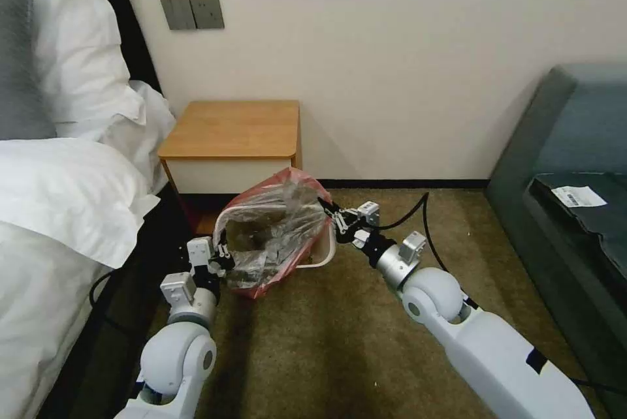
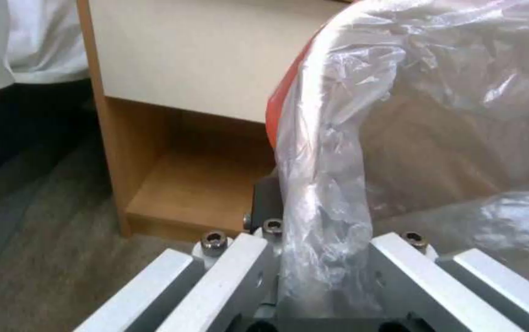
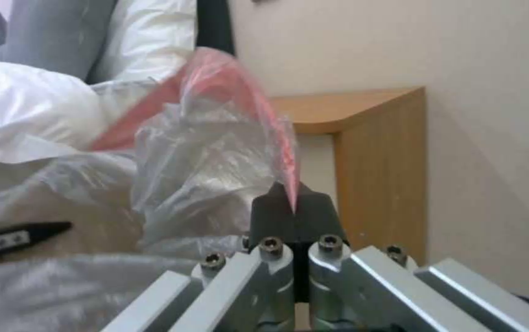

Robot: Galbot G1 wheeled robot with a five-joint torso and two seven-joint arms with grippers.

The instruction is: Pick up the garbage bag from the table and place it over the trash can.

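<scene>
**Even, soft room light; wrist views blurred up close**

Head view: diffuse light, moderately bright, with no hard-edged shadows. The wall (image 1: 405, 47) is evenly lit. A soft shadow lies under the table (image 1: 232, 128) overhang, and the strip beside the bed (image 1: 59, 210) is dark. The carpet (image 1: 339, 327) looks mottled and grainy. Straight lines bow slightly near the frame edges.

Wrist views: the garbage bag (image 2: 350, 152) carries white glare on its creases. Close metal linkages are soft and out of focus.

We reach both arms forward and low, left gripper (image 1: 225, 256) and right gripper (image 1: 334, 215) well apart, each with jaws pinched together on the garbage bag (image 1: 277, 230).
</scene>
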